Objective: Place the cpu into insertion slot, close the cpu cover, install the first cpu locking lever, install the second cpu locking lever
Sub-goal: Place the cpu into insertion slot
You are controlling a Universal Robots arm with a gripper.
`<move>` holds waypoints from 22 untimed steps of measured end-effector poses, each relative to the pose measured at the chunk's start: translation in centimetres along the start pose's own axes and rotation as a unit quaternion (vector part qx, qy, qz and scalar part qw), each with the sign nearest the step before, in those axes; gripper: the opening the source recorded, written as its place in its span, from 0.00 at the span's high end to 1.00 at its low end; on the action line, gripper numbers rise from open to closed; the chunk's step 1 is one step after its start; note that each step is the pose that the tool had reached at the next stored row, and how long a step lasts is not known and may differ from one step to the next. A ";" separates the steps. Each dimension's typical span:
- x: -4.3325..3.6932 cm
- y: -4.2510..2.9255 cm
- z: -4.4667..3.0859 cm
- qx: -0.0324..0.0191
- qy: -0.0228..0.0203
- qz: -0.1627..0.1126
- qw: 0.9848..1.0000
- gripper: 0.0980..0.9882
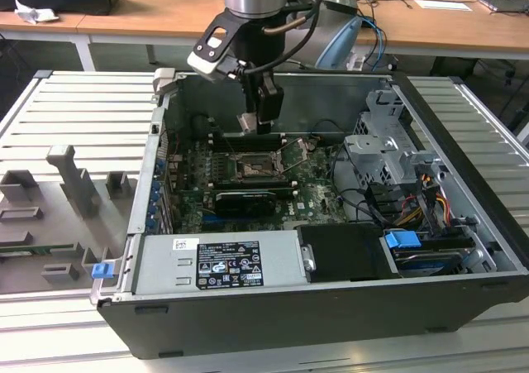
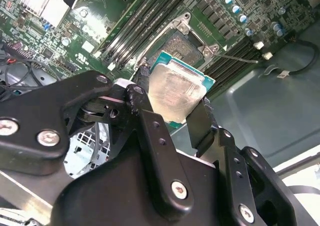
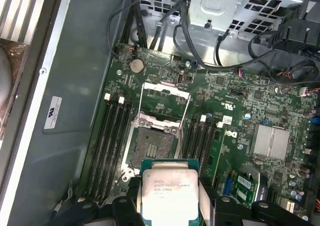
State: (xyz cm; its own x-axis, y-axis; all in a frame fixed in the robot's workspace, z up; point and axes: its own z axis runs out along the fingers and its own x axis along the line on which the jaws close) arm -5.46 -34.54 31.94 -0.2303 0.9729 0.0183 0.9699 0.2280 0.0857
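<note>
Gripper (image 2: 172,110) pinches the cpu (image 2: 177,88) by two opposite edges, fingers (image 2: 145,105) pressed against it, pale metal face toward the cams in both wrist views. In the exterior view it hangs inside the open pc case (image 1: 248,307), above the green board (image 3: 240,116), w/ the chip apart from the board, no contact.

The insertion slot (image 3: 152,146) lies bare and dark between two banks of memory slots (image 3: 112,136). In the first wrist view the whole recess shows beyond the chip's edge, so the cpu is near it but not over it. The cpu cover (image 3: 166,86) is swung open on the far side of the slot from the chip. A thin lever (image 2: 237,59) sticks out beside the socket, apparently released.

My read: step in hand is the placing, approach part; nothing seated, cover and levers not done.

To do it well, imo:
- centre the chip over the recess first, edges parallel to the socket rim
- match orientation marks/notches (too small to tell here)
- come down flat; can't tell whether the chip is level w/ the board
- no sideways sliding once low, contacts bend easily
- keep fingers off the open cover and the memory slots
- let go only when the chip rests inside the rim on all sides
</note>
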 end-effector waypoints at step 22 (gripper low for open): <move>-0.03 -0.10 1.62 -0.002 -0.011 0.115 0.993 0.50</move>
State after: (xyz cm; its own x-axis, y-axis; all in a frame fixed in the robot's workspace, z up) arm -5.42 -34.53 30.31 -0.0001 0.9999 0.0159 0.9963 -0.0012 0.0855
